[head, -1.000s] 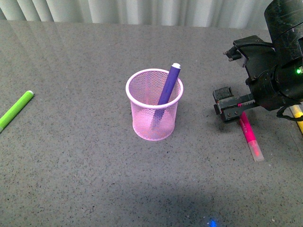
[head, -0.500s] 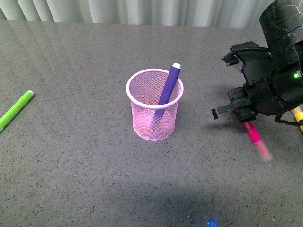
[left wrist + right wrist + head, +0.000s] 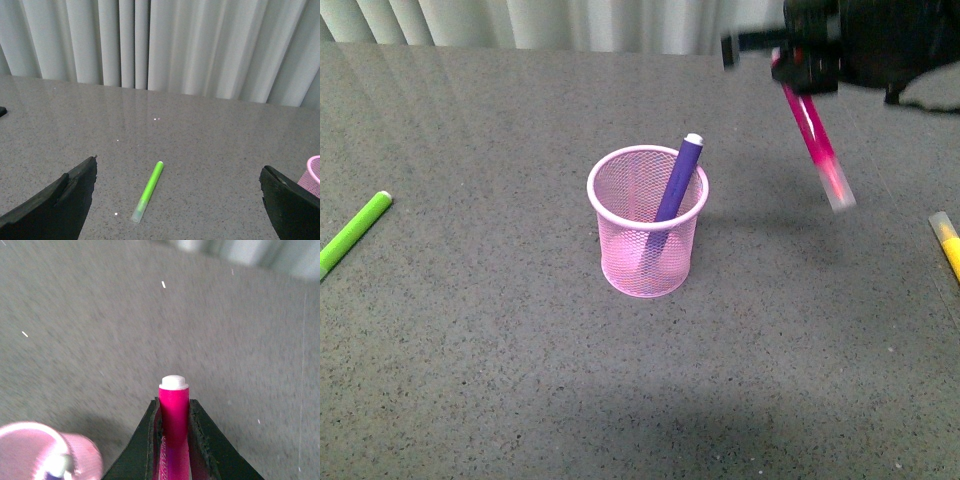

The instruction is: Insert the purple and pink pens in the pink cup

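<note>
Right claw point(image 3: 798, 72) clamps pink pen point(image 3: 815, 140). Pink cup point(image 3: 625, 250) is below-left of claw; next, centre pen tip over rim, clear of purple pen point(image 3: 677, 180).

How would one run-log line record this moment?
right gripper: shut on slim magenta pink pen, airborne | dark purple pen: inside round pink wire-mesh cup | left gripper: open
</note>
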`<action>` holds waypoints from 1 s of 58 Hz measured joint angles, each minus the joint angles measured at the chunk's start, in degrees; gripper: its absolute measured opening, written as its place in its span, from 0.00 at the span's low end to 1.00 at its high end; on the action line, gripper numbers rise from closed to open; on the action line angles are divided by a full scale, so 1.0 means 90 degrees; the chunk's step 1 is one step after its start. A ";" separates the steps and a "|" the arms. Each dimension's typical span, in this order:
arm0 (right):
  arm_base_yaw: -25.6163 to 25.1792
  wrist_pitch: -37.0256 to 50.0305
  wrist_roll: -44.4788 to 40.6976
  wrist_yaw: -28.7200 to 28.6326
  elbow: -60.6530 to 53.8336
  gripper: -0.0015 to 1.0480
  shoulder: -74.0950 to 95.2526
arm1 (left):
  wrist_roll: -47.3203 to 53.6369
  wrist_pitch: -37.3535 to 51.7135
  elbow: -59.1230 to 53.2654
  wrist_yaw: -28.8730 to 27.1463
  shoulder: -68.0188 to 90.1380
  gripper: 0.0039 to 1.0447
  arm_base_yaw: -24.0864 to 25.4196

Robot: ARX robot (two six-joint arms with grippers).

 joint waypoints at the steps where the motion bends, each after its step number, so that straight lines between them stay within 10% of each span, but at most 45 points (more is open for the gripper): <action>1: 0.0070 0.0053 0.0053 0.0000 0.0032 0.08 -0.0107 | 0.0000 0.0000 0.0000 0.0000 0.0000 0.93 0.0000; 33: 0.1613 0.1962 0.2365 0.1166 0.0151 0.08 0.0274 | 0.0000 0.0000 0.0000 0.0000 0.0000 0.93 0.0000; 58: 0.1639 0.3092 0.3215 0.1770 -0.0253 0.08 0.1207 | 0.0000 0.0000 0.0000 0.0000 0.0000 0.93 0.0000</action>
